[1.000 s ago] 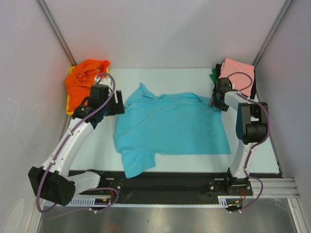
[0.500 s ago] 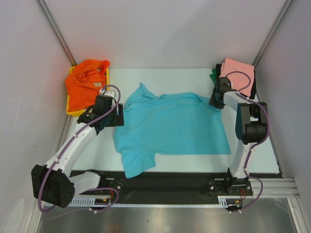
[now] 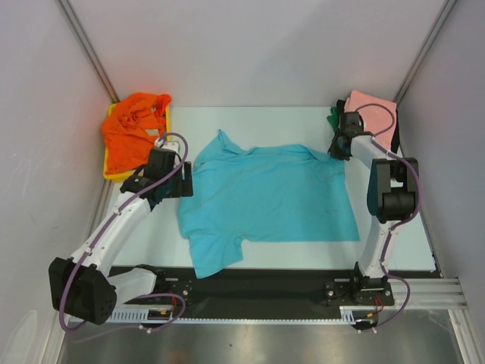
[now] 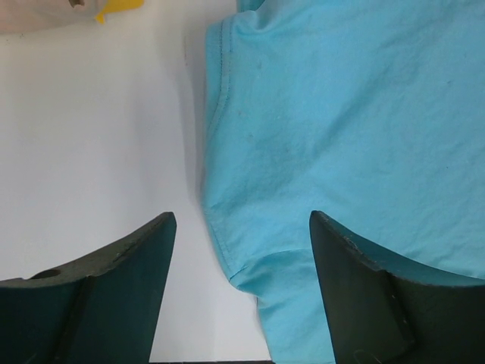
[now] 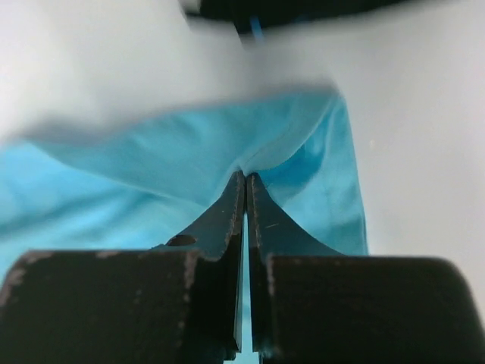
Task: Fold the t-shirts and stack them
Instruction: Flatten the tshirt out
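Observation:
A turquoise t-shirt [image 3: 265, 201] lies spread across the middle of the table, one sleeve pointing toward the near edge. My right gripper [image 3: 336, 152] is at its far right corner, jaws shut on a pinch of the turquoise cloth [image 5: 151, 167] right at the tips [image 5: 245, 176]. My left gripper [image 3: 184, 176] hovers open over the shirt's left edge. In the left wrist view the hem [image 4: 220, 189] runs between the two fingers [image 4: 114, 288], which touch nothing. An orange t-shirt [image 3: 132, 129] lies crumpled at the far left. A folded salmon pink t-shirt [image 3: 375, 114] sits at the far right.
The orange shirt rests in a shallow yellow tray [image 3: 110, 173] against the left wall. A bit of green cloth [image 3: 333, 117] shows beside the pink shirt. Grey walls close in on both sides and at the back. A black strip [image 3: 265, 284] runs along the near edge.
The right jaws have closed on the turquoise shirt's far right corner. The left gripper moved from beside the tray toward the near side, along the shirt's left edge, then held still.

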Tool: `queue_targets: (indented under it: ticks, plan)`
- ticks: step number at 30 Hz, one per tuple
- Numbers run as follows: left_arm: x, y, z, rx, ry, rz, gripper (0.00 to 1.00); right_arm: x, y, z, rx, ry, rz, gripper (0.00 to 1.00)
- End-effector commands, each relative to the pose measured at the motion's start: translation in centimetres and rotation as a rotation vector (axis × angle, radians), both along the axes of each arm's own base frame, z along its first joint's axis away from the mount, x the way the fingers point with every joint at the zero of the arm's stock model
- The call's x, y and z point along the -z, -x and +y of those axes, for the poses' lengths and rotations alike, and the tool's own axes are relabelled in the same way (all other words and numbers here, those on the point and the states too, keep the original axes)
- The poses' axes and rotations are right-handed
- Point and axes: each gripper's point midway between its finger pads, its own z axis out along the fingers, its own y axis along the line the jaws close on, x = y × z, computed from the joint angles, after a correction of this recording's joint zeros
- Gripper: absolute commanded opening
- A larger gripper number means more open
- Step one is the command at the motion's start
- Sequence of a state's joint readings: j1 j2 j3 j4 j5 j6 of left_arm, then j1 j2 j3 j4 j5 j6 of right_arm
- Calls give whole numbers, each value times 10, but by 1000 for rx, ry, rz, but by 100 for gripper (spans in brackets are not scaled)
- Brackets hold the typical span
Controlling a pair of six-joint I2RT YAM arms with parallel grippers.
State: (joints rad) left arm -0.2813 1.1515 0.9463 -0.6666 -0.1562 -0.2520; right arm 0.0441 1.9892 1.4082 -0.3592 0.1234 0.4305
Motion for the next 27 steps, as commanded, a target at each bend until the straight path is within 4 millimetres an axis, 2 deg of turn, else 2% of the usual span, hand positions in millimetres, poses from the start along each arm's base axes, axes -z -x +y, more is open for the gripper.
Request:
queue_targets:
  ticks: [1, 2, 3, 4, 5, 6, 7, 8, 9, 10, 11, 12, 13, 14, 15, 16, 17, 18, 19, 20, 21, 22, 23, 25, 26, 27]
  plan:
    - [-7, -7, 3, -1, -19, -39, 76, -44, -47, -12, 64, -54, -130, 0]
    - [-6, -7, 3, -1, -22, -35, 76, -34, -55, -12, 72, -55, -116, 0]
    - [-6, -7, 3, -1, -23, -32, 77, -48, -71, -12, 80, -60, -153, 0]
    - [-4, -7, 3, -1, -23, -29, 77, -29, -75, -30, 123, -61, -109, 0]
    - [-4, -7, 4, -3, -27, -27, 76, -29, -80, -36, 138, -60, -105, 1]
    - [-3, -7, 4, -4, -29, -24, 76, -42, -94, -38, 146, -66, -136, 9]
    - [-2, -7, 4, -3, -29, -21, 76, -36, -95, -38, 146, -74, -116, 45]
    - [-1, -7, 5, -5, -33, -18, 76, -26, -97, -37, 139, -86, -96, 65]
    - [-1, -7, 5, -9, -35, -19, 77, -33, -101, -37, 145, -92, -106, 77]
    - [-1, -8, 6, -12, -39, -18, 76, -32, -99, -36, 142, -94, -96, 84]
    - [0, -7, 7, -18, -43, -18, 76, -32, -98, -30, 125, -107, -96, 86]
    - [0, -8, 8, -20, -46, -17, 77, -48, -97, -27, 118, -109, -128, 86]
    - [0, -8, 8, -20, -47, -16, 76, -44, -92, -23, 110, -109, -126, 87]
    - [0, -8, 9, -23, -49, -15, 77, -53, -89, -21, 104, -106, -144, 87]
    - [0, -8, 8, -22, -50, -16, 76, -76, -86, -14, 87, -104, -190, 87]
    - [1, -8, 9, -25, -51, -14, 77, -74, -76, -11, 83, -103, -186, 87]
    - [2, -8, 9, -26, -52, -8, 77, -82, -71, -12, 84, -96, -202, 88]
    - [4, -8, 9, -27, -56, -1, 76, -87, -65, 6, 46, -94, -209, 88]
    - [3, -9, 10, -30, -56, -3, 76, -113, -58, 11, 32, -90, -257, 89]
    - [5, -8, 9, -29, -58, 6, 76, -103, -44, 11, 41, -71, -225, 89]
    - [4, -9, 10, -36, -60, 5, 76, -108, -35, 15, 35, -67, -228, 89]
    - [4, -9, 10, -38, -58, 3, 76, -126, -26, 25, 12, -71, -264, 90]
    - [4, -8, 10, -39, -57, 8, 76, -111, -7, 27, 12, -59, -224, 90]
    - [4, -5, 8, -53, -42, 16, 76, -108, 12, 42, -24, -62, -217, 91]
    - [4, -3, 8, -63, -38, 23, 76, -121, 25, 49, -42, -72, -244, 91]
    - [1, -1, 2, -73, -21, 20, 76, -99, 46, 51, -49, -70, -187, 91]
